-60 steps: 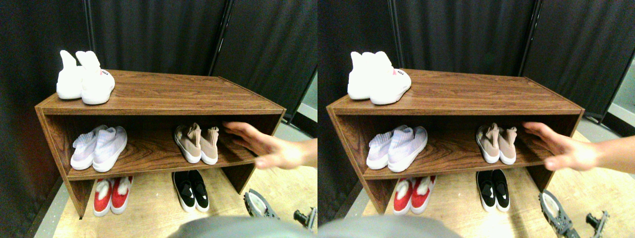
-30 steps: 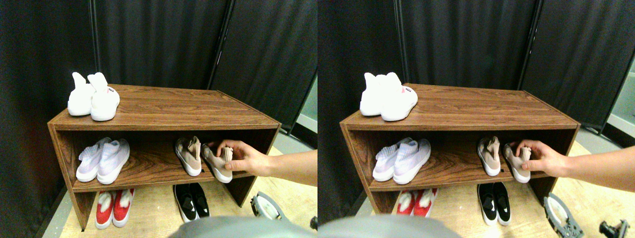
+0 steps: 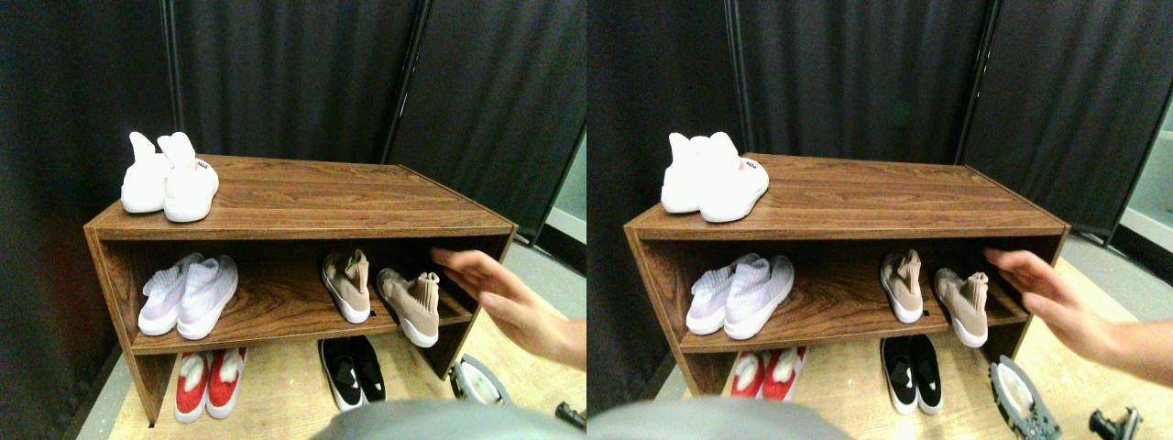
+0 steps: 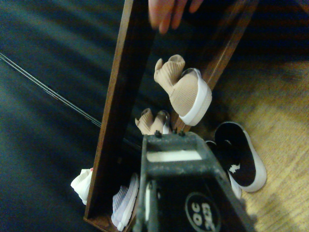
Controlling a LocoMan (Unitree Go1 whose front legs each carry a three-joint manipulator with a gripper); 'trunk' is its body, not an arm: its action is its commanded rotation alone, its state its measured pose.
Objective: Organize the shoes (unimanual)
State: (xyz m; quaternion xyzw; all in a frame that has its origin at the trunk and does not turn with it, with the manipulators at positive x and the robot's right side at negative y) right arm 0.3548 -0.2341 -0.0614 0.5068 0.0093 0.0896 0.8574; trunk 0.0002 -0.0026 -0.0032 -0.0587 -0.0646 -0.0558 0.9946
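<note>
Right gripper (image 3: 476, 380) hangs low beside the shoe rack's (image 3: 302, 220) right end, above the pale wood floor (image 3: 293, 394), holding nothing; whether its jaws are parted or closed cannot be told from either view. On the middle shelf (image 3: 275, 316) sit the two beige-tan shoes, set apart from each other: the left beige shoe (image 3: 348, 286) stands square on the board, while the right beige shoe (image 3: 411, 304) is angled, its white-soled toe poking out past the shelf's front edge. A person's hand (image 3: 499, 293) is stretched out open just right of that shoe, not touching it. A pale lilac pair (image 3: 188, 293) occupies the shelf's left side, a white high-collared pair (image 3: 169, 179) sits on the rack's top, and a red pair (image 3: 209, 371) and a black pair (image 3: 348, 371) rest on the floor underneath
</note>
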